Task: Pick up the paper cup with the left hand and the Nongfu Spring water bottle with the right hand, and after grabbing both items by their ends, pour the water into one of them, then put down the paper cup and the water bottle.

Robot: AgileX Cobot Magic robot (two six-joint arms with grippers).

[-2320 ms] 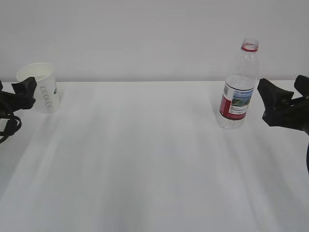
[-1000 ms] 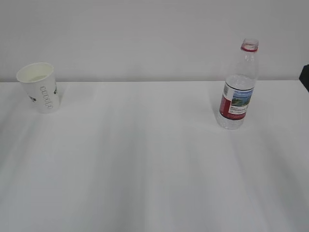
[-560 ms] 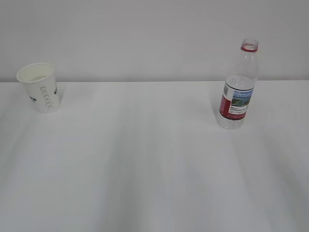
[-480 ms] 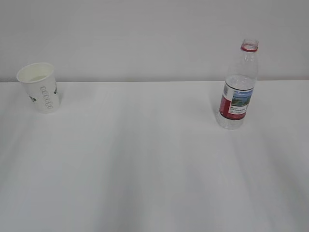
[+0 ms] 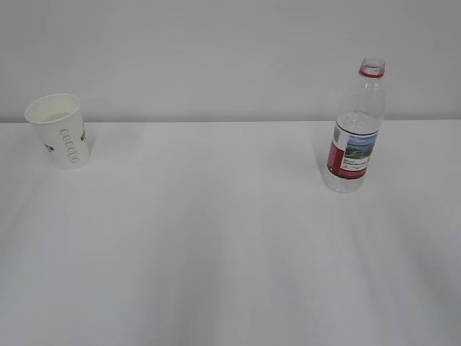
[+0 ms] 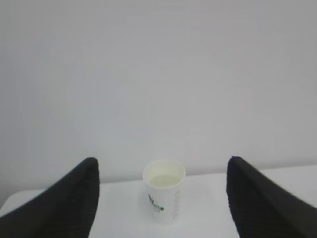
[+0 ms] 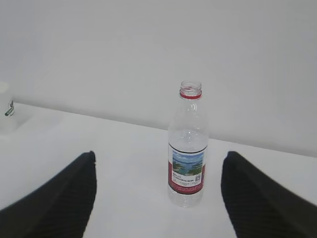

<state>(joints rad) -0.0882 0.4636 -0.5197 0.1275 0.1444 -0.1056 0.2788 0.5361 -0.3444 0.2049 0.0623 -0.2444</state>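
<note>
The left gripper was seen in its wrist view with its two dark fingers spread wide and nothing between them. Straight ahead of that gap, centred between the fingers and clear of both, the paper cup stood upright on the white table, its mouth up and its long axis vertical, with pale water visible inside. The right gripper was likewise held wide and empty, and the Nongfu Spring water bottle stood upright ahead of it, a little toward the right finger's side of centre and touched by neither finger; its uncapped mouth with the red neck ring was uppermost. The cup was glimpsed only at the far left edge of the right wrist view, well apart from the bottle. In the exterior view neither gripper was seen at all, so both were judged to be drawn well back from their objects, the cup being near the left edge and the bottle toward the right. The cup was therefore nearer to the left arm and the bottle to the right. With both vessels set down upright and released, and water in the cup, the task was judged to be at or very near its end; any further approach would have been made straight forward along each gripper's own line.
</note>
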